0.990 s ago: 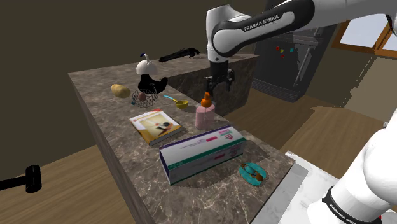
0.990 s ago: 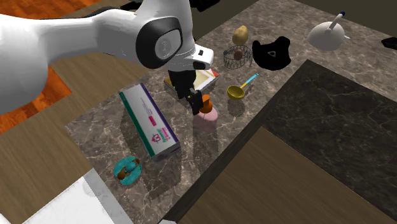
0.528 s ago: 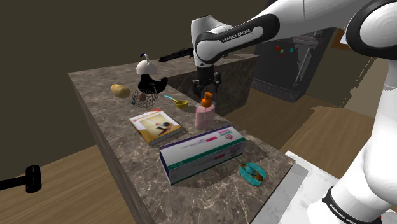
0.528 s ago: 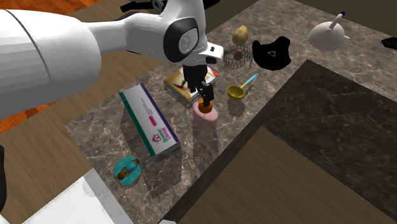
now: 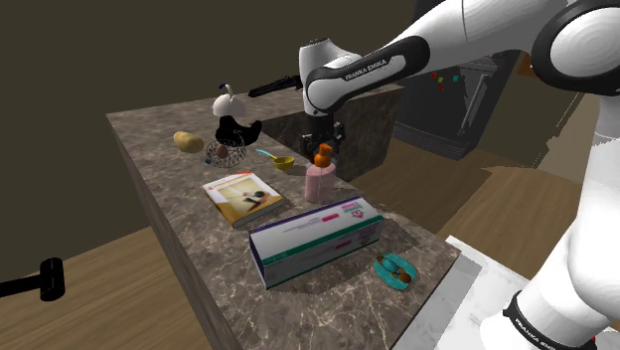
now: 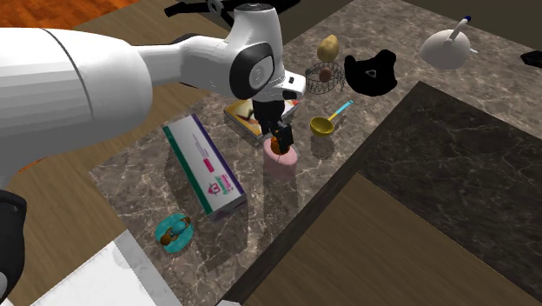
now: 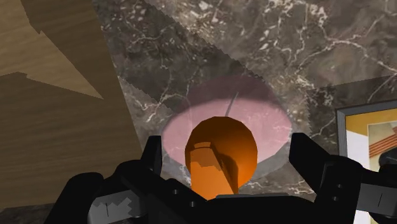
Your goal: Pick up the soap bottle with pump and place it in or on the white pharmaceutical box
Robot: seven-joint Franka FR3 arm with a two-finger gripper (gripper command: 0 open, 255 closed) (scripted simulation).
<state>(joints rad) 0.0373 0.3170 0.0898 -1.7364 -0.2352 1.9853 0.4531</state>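
Wrist view: we have lowered our jaws, open and empty, astride the pink soap bottle with orange pump point(image 7: 219, 149), upright midway along one long edge of the dark marble bench point(image 5: 164, 169); closing seems next

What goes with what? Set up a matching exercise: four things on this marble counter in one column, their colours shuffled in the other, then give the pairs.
Things:
1. soap bottle
2. pharmaceutical box
3. spoon
4. potato

Colours:
A. yellow bowl, blue handle
B. tan all over
C. pink body, orange pump
D. white with a green stripe

Pairs: 1-C, 2-D, 3-A, 4-B
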